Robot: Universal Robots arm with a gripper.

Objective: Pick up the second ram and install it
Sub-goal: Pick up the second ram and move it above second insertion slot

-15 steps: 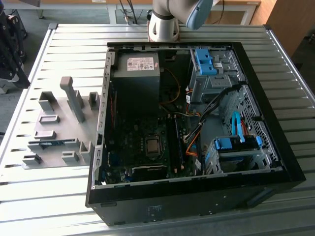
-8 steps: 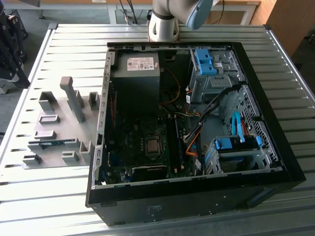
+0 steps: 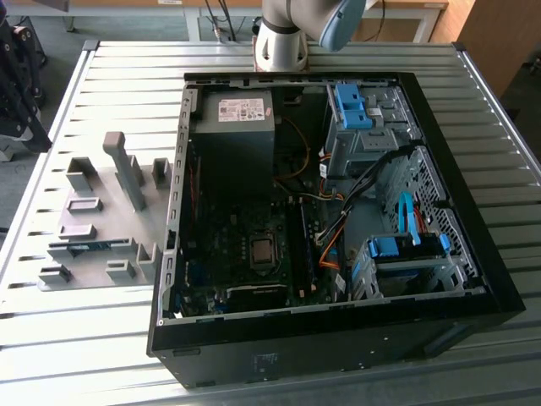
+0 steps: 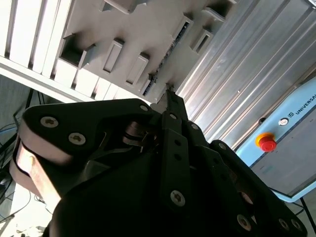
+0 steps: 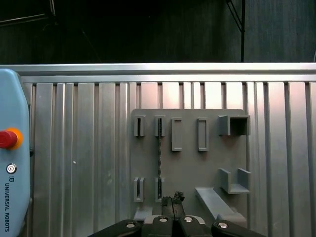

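Note:
The second ram (image 3: 89, 247) is a thin blue stick standing on edge in a slot of the grey fixture plate (image 3: 110, 216), at the exterior view's left beside the open computer case (image 3: 338, 211). In the first wrist view the ram (image 5: 159, 157) appears edge-on as a dark thin line between two pairs of slot blocks. My gripper (image 5: 172, 199) hangs high above the plate, apart from the ram and roughly in line with it. Its black fingertips are pressed together with nothing between them. In the second wrist view the gripper (image 4: 170, 94) points toward the ram (image 4: 168, 57) in its slot.
The green motherboard (image 3: 254, 254) lies inside the case among cables and blue drive brackets (image 3: 406, 245). A light-blue pendant with a red button (image 5: 7, 138) lies on the slatted metal table (image 5: 84, 163) beside the fixture. Taller grey blocks (image 3: 127, 169) stand on the plate.

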